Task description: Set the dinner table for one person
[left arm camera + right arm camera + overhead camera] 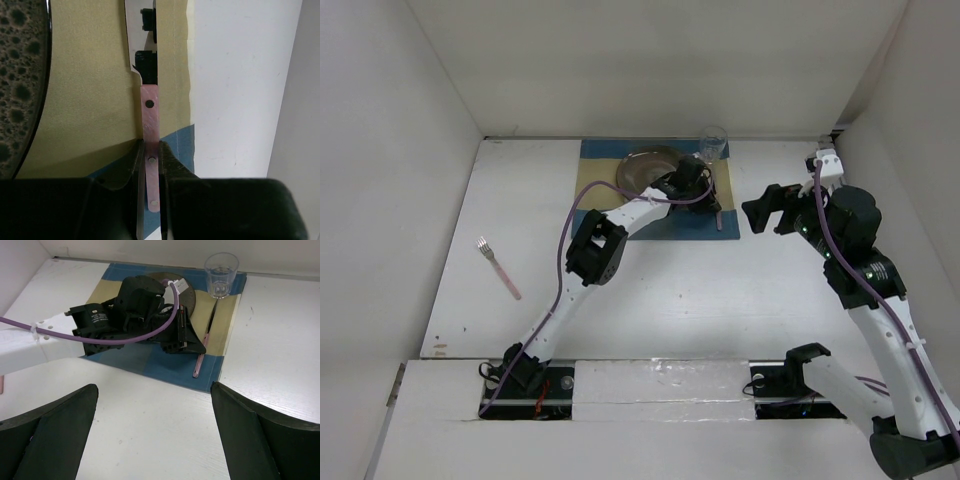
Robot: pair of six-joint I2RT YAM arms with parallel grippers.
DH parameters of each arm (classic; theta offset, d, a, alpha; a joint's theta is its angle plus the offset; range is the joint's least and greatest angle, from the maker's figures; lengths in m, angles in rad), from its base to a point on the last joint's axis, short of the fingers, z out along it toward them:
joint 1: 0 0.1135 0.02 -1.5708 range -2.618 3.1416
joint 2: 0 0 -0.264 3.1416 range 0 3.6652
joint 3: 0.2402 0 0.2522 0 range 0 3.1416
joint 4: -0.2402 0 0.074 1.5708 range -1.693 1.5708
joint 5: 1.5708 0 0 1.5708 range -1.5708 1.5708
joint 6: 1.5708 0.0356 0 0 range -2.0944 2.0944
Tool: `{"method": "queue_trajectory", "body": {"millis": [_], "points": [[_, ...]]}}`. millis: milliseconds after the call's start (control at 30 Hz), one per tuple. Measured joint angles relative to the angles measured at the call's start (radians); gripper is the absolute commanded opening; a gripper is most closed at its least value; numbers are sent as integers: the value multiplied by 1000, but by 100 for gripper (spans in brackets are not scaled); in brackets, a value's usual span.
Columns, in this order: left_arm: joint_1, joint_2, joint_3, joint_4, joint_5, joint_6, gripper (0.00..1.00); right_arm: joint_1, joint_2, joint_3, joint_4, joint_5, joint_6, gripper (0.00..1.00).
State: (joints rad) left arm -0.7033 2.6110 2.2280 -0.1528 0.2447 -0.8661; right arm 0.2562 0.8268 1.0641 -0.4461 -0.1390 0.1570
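Note:
On the white dinner table (720, 290) lies a blue-and-tan placemat (595, 165) carrying a dark speckled plate (645, 165) and, at its far right corner, a clear glass (712, 143). My left gripper (150, 150) is shut on the pink riveted handle of a knife (149, 120). The knife (199, 365) runs along the mat's right side, between the plate (189, 294) and the mat's edge, blade toward the glass (221, 274). My right gripper (154, 387) hangs open over bare tabletop to the right of the mat, with nothing between its fingers.
A pink-handled fork (498, 267) lies on the table far left. White walls close in the back and both sides. The left arm (595, 250) stretches diagonally across the middle, with its purple cable looping over the mat.

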Motion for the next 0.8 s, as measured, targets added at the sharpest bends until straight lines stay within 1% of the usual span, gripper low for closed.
{"method": "queue_trajectory", "body": {"millis": [400,800], "points": [[0,3,0,8,34,-34,0,0,-2,-1,0,0,0,100],[0,3,-3,6,44,-37,1,0,-2,-19,4,-5,0,100]]}}
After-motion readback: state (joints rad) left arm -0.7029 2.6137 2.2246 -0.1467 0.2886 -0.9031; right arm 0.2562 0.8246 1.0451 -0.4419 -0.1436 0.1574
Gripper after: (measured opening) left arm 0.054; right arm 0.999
